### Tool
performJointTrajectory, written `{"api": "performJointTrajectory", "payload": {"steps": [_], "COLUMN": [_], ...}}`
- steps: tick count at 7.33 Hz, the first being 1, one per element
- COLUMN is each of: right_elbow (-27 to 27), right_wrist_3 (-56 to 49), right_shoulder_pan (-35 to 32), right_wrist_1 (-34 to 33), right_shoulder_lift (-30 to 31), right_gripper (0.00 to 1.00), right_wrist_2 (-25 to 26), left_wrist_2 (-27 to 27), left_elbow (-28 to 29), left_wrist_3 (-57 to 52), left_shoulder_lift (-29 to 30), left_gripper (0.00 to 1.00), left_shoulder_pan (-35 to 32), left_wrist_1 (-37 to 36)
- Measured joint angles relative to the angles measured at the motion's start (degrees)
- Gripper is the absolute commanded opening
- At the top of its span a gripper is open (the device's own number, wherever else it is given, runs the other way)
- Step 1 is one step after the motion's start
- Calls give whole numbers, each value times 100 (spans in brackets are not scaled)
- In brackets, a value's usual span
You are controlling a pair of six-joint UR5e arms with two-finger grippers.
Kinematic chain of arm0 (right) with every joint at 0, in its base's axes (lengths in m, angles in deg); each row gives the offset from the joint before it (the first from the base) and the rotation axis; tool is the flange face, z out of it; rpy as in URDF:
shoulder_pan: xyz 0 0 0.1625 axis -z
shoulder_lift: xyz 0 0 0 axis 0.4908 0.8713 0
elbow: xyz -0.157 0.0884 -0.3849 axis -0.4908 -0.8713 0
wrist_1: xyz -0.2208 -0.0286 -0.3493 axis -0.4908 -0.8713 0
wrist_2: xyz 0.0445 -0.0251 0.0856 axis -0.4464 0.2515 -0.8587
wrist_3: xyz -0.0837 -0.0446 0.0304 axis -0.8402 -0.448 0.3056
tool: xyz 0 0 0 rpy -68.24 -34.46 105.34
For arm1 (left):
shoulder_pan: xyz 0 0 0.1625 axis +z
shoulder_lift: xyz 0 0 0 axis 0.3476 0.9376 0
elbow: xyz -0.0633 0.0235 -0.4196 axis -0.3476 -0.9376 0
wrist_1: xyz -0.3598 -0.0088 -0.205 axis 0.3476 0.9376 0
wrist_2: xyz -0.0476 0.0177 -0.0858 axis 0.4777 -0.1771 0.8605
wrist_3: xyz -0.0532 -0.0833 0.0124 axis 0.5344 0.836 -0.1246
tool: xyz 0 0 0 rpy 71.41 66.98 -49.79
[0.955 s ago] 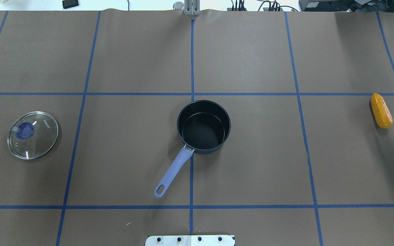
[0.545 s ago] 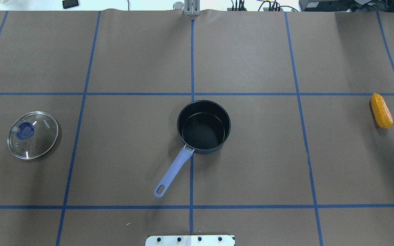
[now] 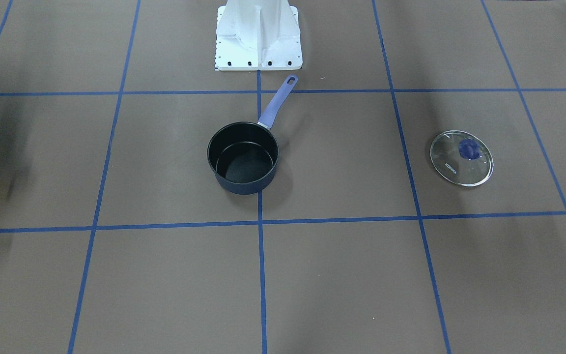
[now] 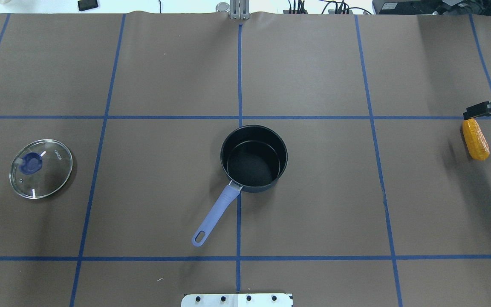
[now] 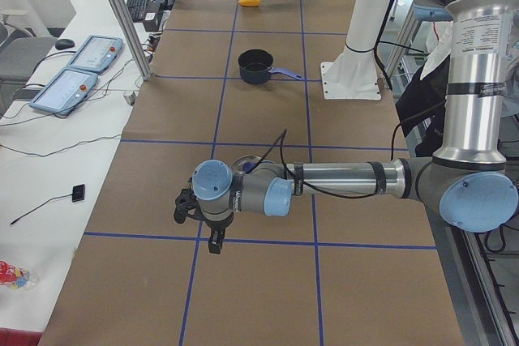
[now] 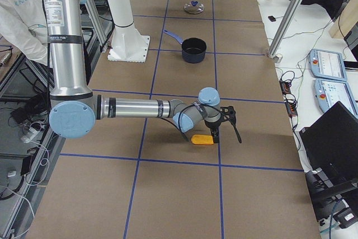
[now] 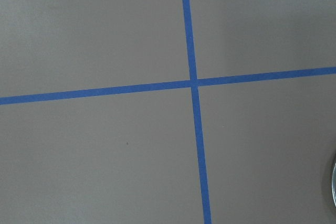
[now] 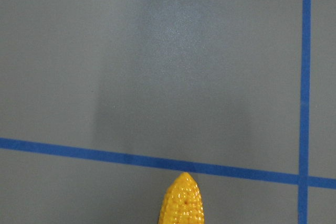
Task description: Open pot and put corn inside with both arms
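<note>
Right arm [image 6: 134,107] stretches low, the right pincer [image 6: 218,124] over the bumpy yellow-orange corn cob [image 4: 475,138]'s end; left pincer [image 5: 197,220] near the round glass lid [image 4: 41,168]; both are wide open.

Overhead and front views face each other over the desk [image 4: 313,192], sharing the pot [image 4: 253,157] — end views look lengthwise; wrist cameras hug the surface.

Pot [image 4: 254,157] sits dead centre on the table [image 4: 313,213], with its handle running back toward the robot's edge, just short of the base [image 3: 258,34]. Lid [image 4: 41,168] lies well off toward the left edge, level with the pot. Corn [image 4: 475,138] is way out by the right edge.
</note>
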Motion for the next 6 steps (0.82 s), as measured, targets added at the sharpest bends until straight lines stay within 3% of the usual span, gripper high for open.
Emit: {"api": "performJointTrajectory", "payload": {"steps": [2, 3, 4, 5, 6], "right_elbow": [-283, -312, -322, -323, -313], "right_wrist_3": [385, 411, 423, 443, 455], "right_shoulder_pan": [298, 356, 398, 441, 481], "right_wrist_1": [567, 671, 817, 953, 1012], "right_shoulder_lift": [134, 244, 344, 413, 430], "right_gripper": [97, 33, 7, 0, 0], "right_wrist_2": [337, 413, 452, 469, 476], "left_wrist_2": [18, 20, 21, 21, 21], "left_elbow": [-10, -15, -19, -21, -22], "left_wrist_3": [-1, -1, -1, -1, -1], "left_shoulder_lift": [7, 12, 16, 17, 19], "left_gripper": [98, 98, 98, 98, 98], "left_shoulder_pan": [11, 13, 17, 21, 22], "left_wrist_1": [30, 41, 48, 56, 62]}}
